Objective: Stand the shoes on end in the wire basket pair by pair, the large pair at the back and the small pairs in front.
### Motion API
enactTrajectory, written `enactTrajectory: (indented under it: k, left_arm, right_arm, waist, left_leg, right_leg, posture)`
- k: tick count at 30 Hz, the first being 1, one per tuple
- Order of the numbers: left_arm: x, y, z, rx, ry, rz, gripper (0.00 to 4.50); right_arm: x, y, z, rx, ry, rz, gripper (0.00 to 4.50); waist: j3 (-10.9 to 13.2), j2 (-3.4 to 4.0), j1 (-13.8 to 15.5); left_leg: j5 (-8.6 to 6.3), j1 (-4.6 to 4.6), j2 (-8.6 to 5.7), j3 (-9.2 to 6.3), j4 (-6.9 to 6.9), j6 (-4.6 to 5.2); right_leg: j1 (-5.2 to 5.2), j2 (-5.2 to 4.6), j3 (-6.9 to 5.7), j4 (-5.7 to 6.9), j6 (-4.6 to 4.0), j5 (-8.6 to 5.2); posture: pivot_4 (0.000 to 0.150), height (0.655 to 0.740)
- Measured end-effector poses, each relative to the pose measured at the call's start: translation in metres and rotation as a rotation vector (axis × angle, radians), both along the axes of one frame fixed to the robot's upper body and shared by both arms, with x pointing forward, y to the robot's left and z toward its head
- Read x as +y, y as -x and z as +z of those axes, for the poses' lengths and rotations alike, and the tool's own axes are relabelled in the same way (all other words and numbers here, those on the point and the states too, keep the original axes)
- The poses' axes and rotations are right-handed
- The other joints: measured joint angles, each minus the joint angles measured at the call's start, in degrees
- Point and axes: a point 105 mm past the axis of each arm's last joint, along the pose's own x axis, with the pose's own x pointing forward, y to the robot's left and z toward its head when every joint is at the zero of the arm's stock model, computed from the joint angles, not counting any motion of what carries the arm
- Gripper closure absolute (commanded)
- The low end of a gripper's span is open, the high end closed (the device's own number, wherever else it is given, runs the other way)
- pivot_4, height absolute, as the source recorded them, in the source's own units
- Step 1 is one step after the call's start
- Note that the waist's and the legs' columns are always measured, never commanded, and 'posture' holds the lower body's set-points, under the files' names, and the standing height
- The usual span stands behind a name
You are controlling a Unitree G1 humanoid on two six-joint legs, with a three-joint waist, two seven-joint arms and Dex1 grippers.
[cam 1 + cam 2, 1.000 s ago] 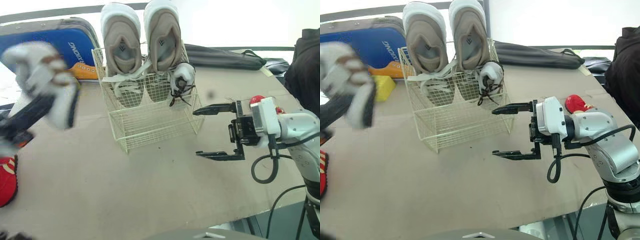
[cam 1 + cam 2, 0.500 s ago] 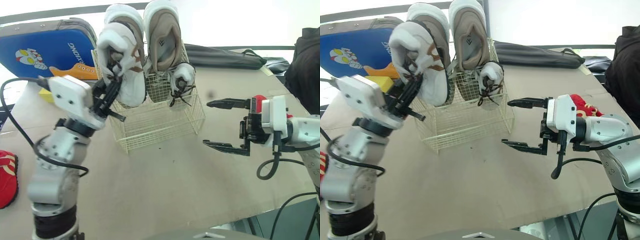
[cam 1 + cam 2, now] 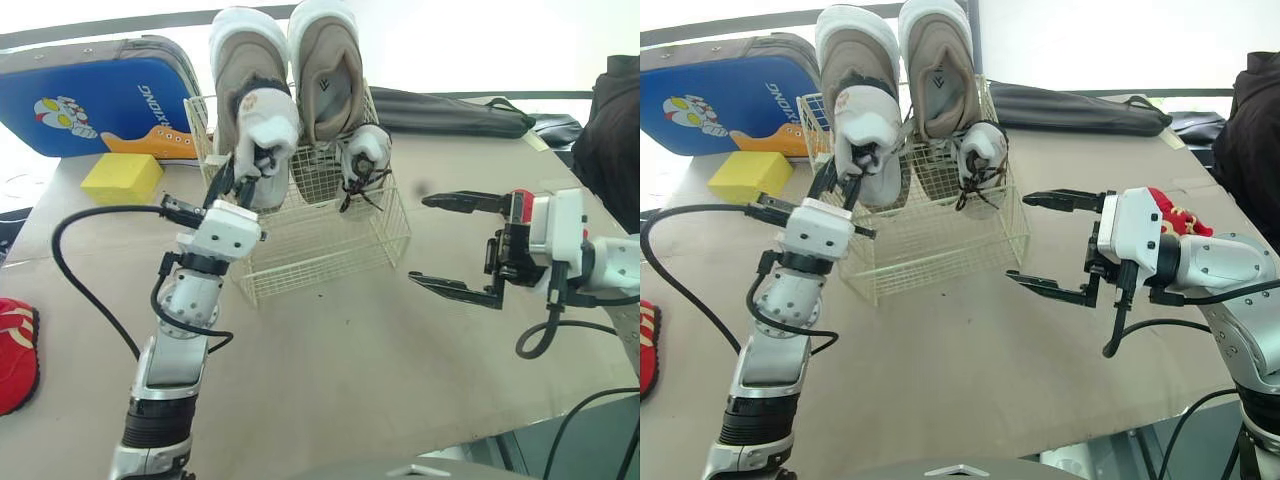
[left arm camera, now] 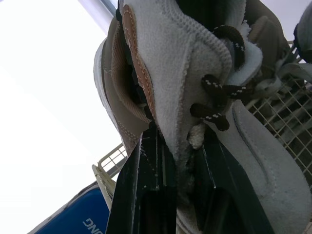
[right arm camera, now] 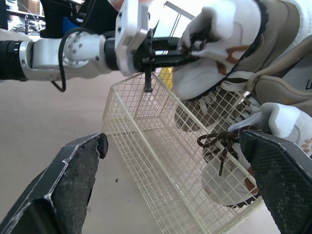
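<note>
A cream wire basket (image 3: 320, 250) stands on a tan table (image 3: 350, 390), with the large pair (image 3: 325, 75) of tan shoes already on end along its back. The left gripper (image 3: 238, 178) is clamped on a small white shoe (image 3: 265, 125) with dark laces. The left wrist view shows its two black fingers (image 4: 146, 195) pinching the shoe's upper edge beside the laces. The shoe rises above the gripper, heel up, just ahead of the fingertips and close against the left-hand large shoe. Whether its lower end rests in the basket cannot be told. Its mate, a second small white shoe (image 3: 362, 155), stands in the basket off to the gripper's right side, in front of the other large shoe. The right gripper (image 3: 420, 240) hovers with fingers spread wide and empty, the basket just beyond its tips. The step in hand looks to be seating the first small pair's second shoe. The next move likely calls for lowering it until the wire supports it, then letting go without tipping it. A red shoe (image 3: 15, 355) lies well off to the left gripper's outer side.
</note>
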Motion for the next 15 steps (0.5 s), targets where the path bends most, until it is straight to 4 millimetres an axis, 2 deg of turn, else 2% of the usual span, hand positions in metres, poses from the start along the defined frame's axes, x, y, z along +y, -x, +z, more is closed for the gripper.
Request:
enactTrajectory:
  k: [6,7,8,14,15]
  left_arm:
    - [-0.004,0.001,-0.015,0.087,0.060,-0.052,4.33]
    - [-0.004,0.001,-0.017,0.116,0.079,-0.062,3.32]
    - [-0.003,0.001,-0.018,0.135,0.099,-0.071,2.98]
    - [0.007,0.008,-0.019,0.285,0.237,-0.115,0.21]
    - [0.009,0.012,-0.020,0.328,0.253,-0.135,0.21]
  right_arm:
    - [0.000,0.001,-0.001,0.002,-0.003,-0.007,0.00]
    - [0.000,0.000,-0.002,0.004,-0.004,-0.010,0.00]
    - [0.000,0.000,-0.002,0.005,-0.005,-0.012,0.00]
    - [-0.001,0.000,-0.002,0.004,-0.011,-0.020,0.00]
    - [-0.001,0.000,-0.002,0.006,-0.012,-0.021,0.00]
  waist:
    - [-0.4,0.49,0.3]
    - [-0.6,0.59,0.3]
    - [-0.6,0.59,0.3]
    - [-0.7,0.62,0.0]
    - [-0.7,0.63,-0.3]
  left_leg:
    - [0.00,0.05,0.00,0.00,0.02,0.01]
    - [-0.01,0.07,0.00,0.01,0.02,0.02]
    - [-0.01,0.07,-0.01,0.02,0.02,0.02]
    - [0.00,0.09,0.04,-0.01,0.02,0.01]
    - [-0.01,0.09,0.05,-0.01,0.02,0.01]
  right_leg:
    - [0.04,-0.01,-0.03,0.08,0.06,0.00]
    - [0.04,0.01,-0.03,0.08,0.06,-0.01]
    - [0.04,0.02,-0.03,0.08,0.07,-0.01]
    - [0.04,0.11,-0.04,0.12,0.07,-0.01]
    - [0.03,0.12,-0.03,0.11,0.07,-0.02]
  posture:
    - [0.150,0.7400]
    - [0.150,0.7400]
    - [0.150,0.7400]
    - [0.150,0.7400]
    - [0.150,0.7400]
